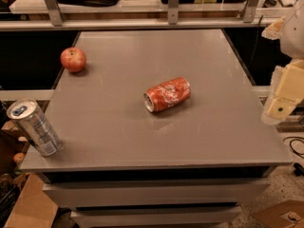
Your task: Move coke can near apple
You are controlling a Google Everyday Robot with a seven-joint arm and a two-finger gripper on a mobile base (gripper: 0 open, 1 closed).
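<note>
1. My gripper (281, 103) hung beyond the right edge of the table (156, 46), off the tabletop and carrying nothing. It was spread wide.
2. The coke can (167, 94) lay on its side near the middle of the table, well apart from my gripper and to its left in the camera view. Its silver top was turned toward the near-left.
3. The apple (73, 59) sat farther from my gripper than the can did, past it toward the far-left corner and close to the table's edge. Can and apple were well apart, so I judged the carrying not yet begun.
4. A silver-and-blue can (34, 126) stood at the near-left corner, the whole table's width from my gripper and off the line between coke can and apple.
5. I judged the next step to be reaching in over the coke can and taking it across its round body (lying down, it looked ready to roll if nudged).
</note>
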